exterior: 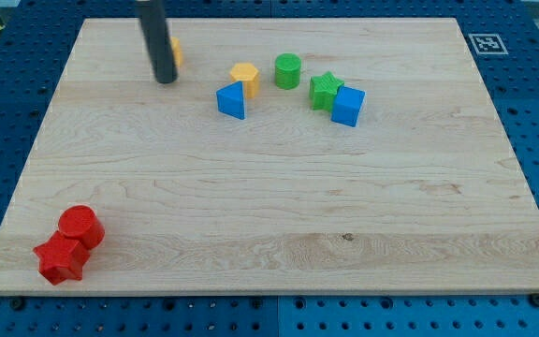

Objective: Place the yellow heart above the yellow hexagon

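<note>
My tip rests on the board near the view's top left. A yellow block, probably the heart, is mostly hidden behind the rod, just to the tip's upper right. The yellow hexagon sits to the right of the tip, touching a blue wedge-shaped block just below it.
A green cylinder stands right of the hexagon. A green star touches a blue cube further right. A red cylinder and a red star sit at the bottom left. The wooden board lies on a blue pegboard.
</note>
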`<state>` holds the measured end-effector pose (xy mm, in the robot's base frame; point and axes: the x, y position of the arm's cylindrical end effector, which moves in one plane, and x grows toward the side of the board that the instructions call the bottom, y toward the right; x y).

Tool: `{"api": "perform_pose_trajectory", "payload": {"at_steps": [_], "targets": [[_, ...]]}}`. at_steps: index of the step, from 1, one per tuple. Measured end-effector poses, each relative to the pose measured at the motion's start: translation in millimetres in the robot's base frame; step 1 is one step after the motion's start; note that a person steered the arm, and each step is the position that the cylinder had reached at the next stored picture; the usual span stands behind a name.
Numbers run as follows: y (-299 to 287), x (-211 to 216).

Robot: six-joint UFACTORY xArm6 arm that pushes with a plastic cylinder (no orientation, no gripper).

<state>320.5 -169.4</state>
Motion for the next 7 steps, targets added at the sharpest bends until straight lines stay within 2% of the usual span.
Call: {"api": "perform_pose_trajectory", "payload": {"at_steps": [1,2,3,5,7], "targets": [[-28.2,-33.5],[-29.0,-51.2],[-21.2,-51.2],[31.5,-50.0],[-2.6,-28.6]]}}
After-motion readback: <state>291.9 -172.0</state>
